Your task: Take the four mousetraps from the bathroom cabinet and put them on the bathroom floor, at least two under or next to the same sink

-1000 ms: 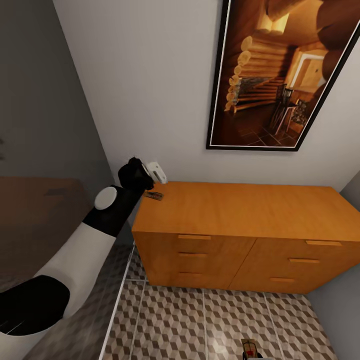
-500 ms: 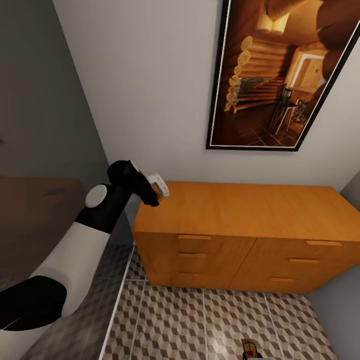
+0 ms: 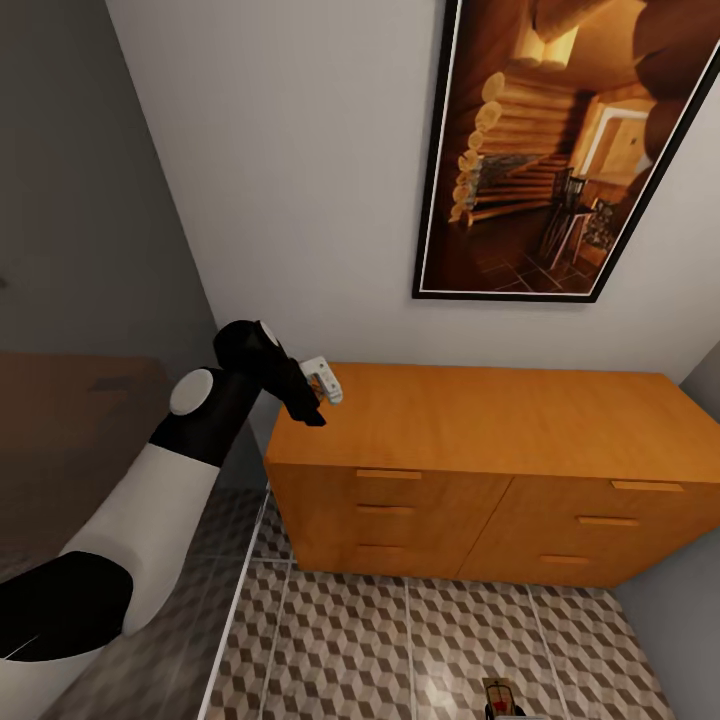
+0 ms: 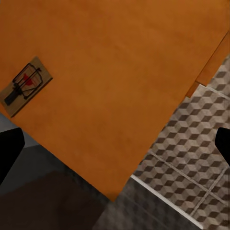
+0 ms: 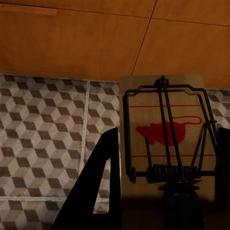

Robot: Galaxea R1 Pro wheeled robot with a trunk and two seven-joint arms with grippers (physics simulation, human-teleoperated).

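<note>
My left fingers (image 3: 318,400), spread, lowered toward cabinet (image 3: 480,420) worktop; mousetrap (image 4: 25,85) at nine o'clock: light, stiff—pinch board edges.

Light is soft and even, brightest on the white wall behind the cabinet (image 3: 480,440), whose top glows warmer than its shaded drawer fronts. Left of the cabinet the room falls into dim grey, and a faint glare patch sits on the bathroom floor (image 3: 420,640) in front of it. Renders are slightly soft, with straight lines leaning outward at the head view's edges; the right wrist view darkens toward its lower edge.
</note>
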